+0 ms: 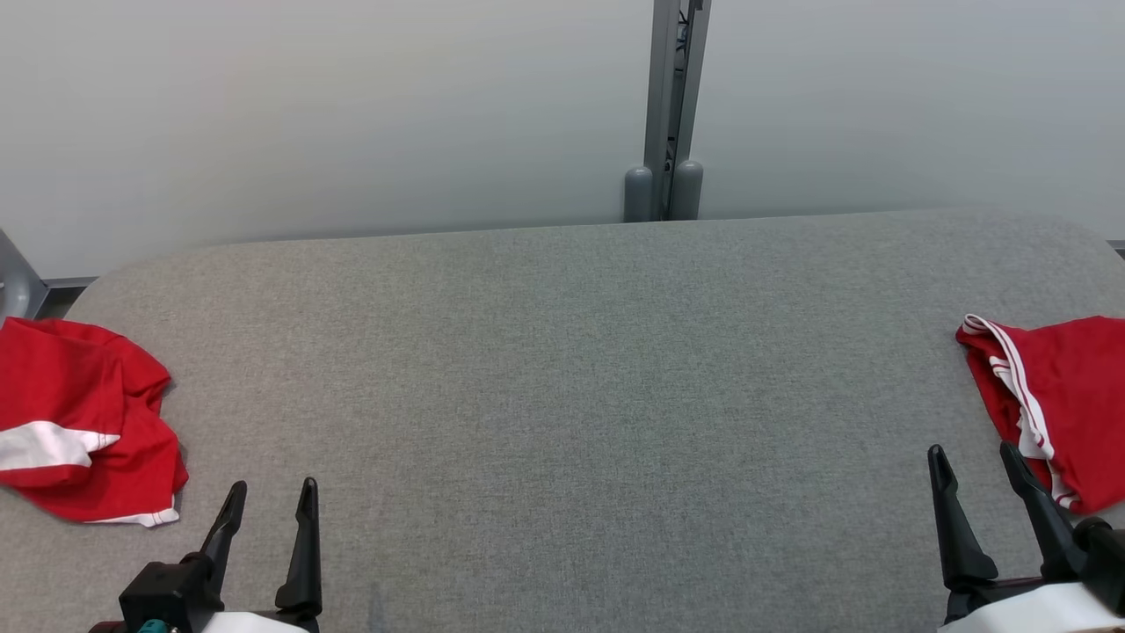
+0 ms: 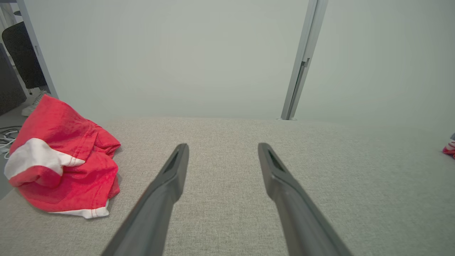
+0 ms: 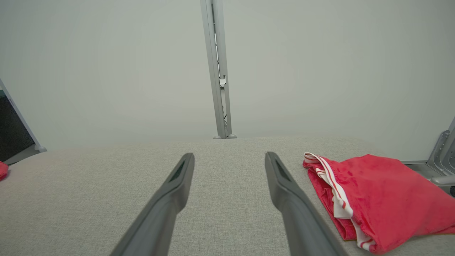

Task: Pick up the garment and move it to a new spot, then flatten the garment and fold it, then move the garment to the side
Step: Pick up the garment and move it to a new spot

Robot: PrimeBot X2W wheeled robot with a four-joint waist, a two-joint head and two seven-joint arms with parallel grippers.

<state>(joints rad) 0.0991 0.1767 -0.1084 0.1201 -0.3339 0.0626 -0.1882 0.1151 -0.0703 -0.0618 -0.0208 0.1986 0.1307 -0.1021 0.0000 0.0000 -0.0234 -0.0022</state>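
Both claws stood open and empty, the left claw (image 1: 271,492) at the lower left of the head view and the right claw (image 1: 973,457) at the lower right, fingers spread above the grey tabletop (image 1: 571,396). A crumpled red garment (image 1: 79,422) with a white band lay heaped at the left edge of the frame, near the left claw but untouched. A second red garment (image 1: 1068,396), white-striped along one edge, lay flatter at the right edge, just beside the right claw. By the look of it, the heap had yet to be lifted, flattened, folded and set aside. The right-hand piece may already have been done, though I couldn't be sure.
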